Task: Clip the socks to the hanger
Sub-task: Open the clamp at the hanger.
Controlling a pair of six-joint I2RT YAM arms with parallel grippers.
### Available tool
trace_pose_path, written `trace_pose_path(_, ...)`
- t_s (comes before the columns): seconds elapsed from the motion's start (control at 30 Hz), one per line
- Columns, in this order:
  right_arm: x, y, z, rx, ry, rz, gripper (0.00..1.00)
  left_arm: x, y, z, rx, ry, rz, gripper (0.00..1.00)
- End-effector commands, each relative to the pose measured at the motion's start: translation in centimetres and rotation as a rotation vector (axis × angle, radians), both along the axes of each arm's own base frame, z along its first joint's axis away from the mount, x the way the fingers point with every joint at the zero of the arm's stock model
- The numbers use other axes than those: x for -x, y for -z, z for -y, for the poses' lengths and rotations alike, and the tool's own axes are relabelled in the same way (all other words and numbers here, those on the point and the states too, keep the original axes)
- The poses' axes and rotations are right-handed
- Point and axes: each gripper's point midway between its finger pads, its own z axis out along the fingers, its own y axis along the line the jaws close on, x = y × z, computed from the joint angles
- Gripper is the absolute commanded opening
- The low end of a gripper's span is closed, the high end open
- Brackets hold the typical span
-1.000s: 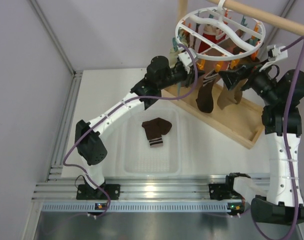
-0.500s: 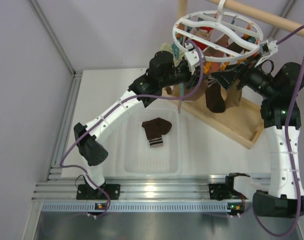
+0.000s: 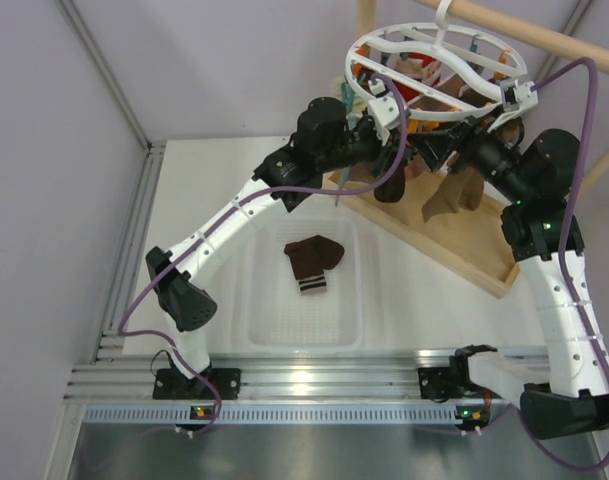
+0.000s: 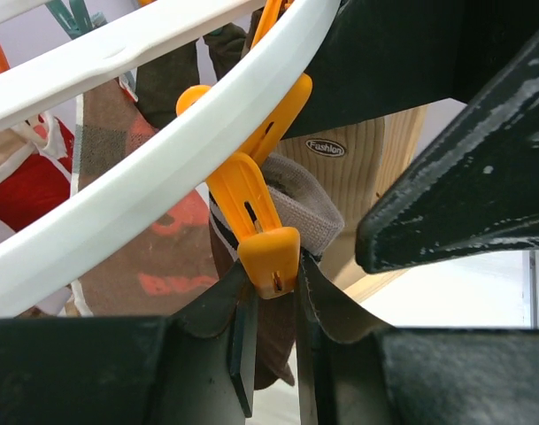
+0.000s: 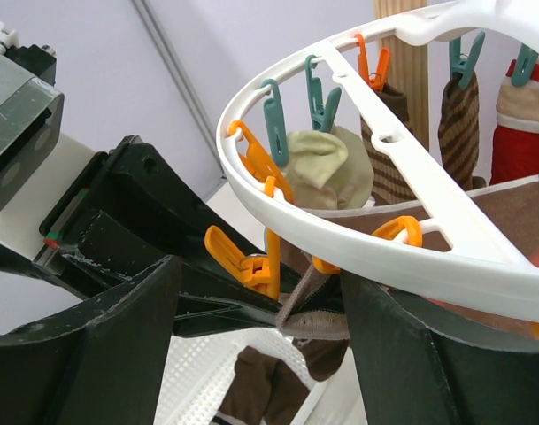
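Note:
The white ring hanger (image 3: 439,60) hangs from the wooden rod with orange and teal pegs. My left gripper (image 4: 273,292) is shut on the lower end of an orange peg (image 4: 256,208) under the ring's left rim. One brown sock (image 3: 389,186) hangs just behind that peg, its grey-lined cuff (image 5: 327,312) gaping open against my right gripper's right finger (image 5: 411,354). My right gripper (image 5: 260,354) has its jaws wide apart; I cannot tell how the sock is held up. The second brown sock (image 3: 312,263) lies in the tray, also showing in the right wrist view (image 5: 265,385).
A clear plastic tray (image 3: 284,335) sits mid-table. The wooden plank stand (image 3: 484,255) and rod (image 3: 544,35) are at the back right. Tan, red and striped socks (image 5: 459,124) hang from other pegs on the ring. Walls stand close on the left and at the back.
My right gripper has moved left, towards the hanging brown sock under the ring's left rim. My left gripper has risen a little to the orange peg. The tray sock has not moved.

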Motion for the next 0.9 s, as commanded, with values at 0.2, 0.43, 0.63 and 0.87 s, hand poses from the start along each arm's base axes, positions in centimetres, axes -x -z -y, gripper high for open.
trace_pose_path(0.2, 1.5, -0.4, 1.0, 0.027, 0.075, 0.001, 0.68, 3.0, -2.2, 1.3, 0.037, 0.113, 0.039, 0.0)
trace_pose_path(0.43, 3.4, -1.3, 3.3, 0.041, 0.108, -0.026, 0.68, 3.0, -1.9, 1.4, 0.034, 0.117, 0.029, 0.0)
trace_pose_path(0.63, 3.5, -2.7, 1.2, -0.066, -0.023, -0.036, 0.61, 2.8, -1.8, 1.4, 0.033, 0.113, 0.028, 0.0)
trace_pose_path(0.87, 3.2, -3.7, 0.7, -0.094, -0.04, -0.021, 0.59, 2.9, -1.9, 1.3, 0.031, 0.108, 0.029, 0.0)
